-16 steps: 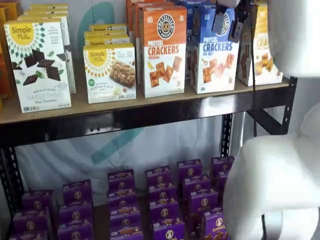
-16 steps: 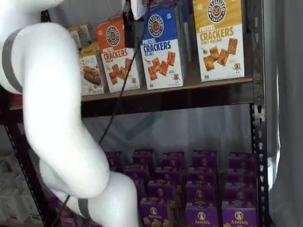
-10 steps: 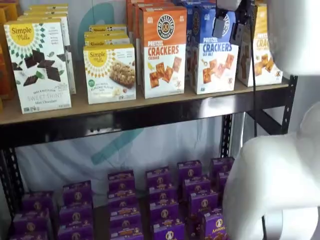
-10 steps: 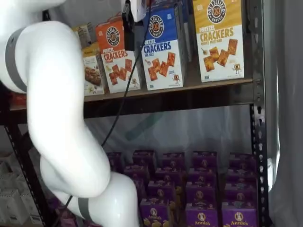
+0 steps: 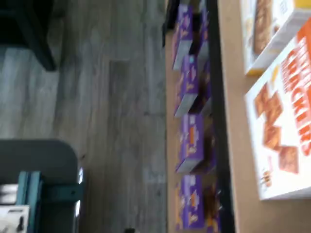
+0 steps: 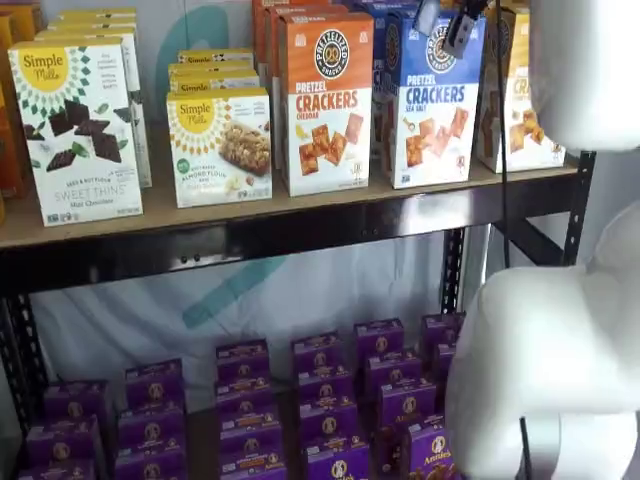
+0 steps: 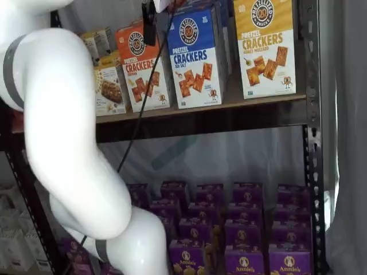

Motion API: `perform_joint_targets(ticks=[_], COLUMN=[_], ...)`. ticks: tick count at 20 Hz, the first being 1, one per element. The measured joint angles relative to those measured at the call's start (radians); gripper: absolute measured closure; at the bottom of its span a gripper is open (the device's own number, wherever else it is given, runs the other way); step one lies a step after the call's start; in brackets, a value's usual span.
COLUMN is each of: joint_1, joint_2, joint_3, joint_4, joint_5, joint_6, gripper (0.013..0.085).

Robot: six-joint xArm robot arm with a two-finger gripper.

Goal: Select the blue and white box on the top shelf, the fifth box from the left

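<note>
White arm fills the foreground in both shelf views, elbowed up so the wrist reaches the top level from the front.

Top shelf, a light tan board on a dark metal rail: this surface carries all the tall cartons upright, faces out, in a row near the front edge, so they're easy to read and to take from the front.

Lower level, below that surface: rows of small purple boxes, not relevant.

Target, the tall blue-and-white pretzel cracker carton, stands upright on the top shelf, just beside the orange-and-white Cheddar carton on one side, with the yellow-topped cracker carton on its other side. Untouched, by the look of it.

Wrist view is turned sideways and blurred; it shows the orange carton face, the shelf board and grey plank floor, but not the blue carton. My read: the wrist isn't lined up on the target yet.

Hand: black fingers at the frame top, in front of the blue carton's upper edge, cable hanging beside. Two dark fingers with a gap between them, so spread apart, holding nothing. Contact with the carton: can't tell.
</note>
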Motion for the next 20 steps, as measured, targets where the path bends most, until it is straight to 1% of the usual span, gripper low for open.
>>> perform_joint_targets(ticks=[2,4,7,10,13,15,20], joint_1=[-0.03,-0.05,-0.053,-0.042,-0.028,-0.018,0.003], joint_2=[0.0,-0.014,-0.032,-0.035,-0.004,0.024,0.09], joint_3=[-0.015,-0.005,0.023,0.044,0.032,0.014,-0.031], joint_4=[0.053,0.092,0.11,0.105,0.082,0.058,-0.005], joint_5=[-0.016,-0.07,-0.184,-0.279,-0.348,-0.373,-0.379], joint_6=[0.003,0.004,0.0,-0.006,-0.017,-0.025,-0.041], gripper=[0.013,0.013,0.013,0.013,0.013,0.013,0.013])
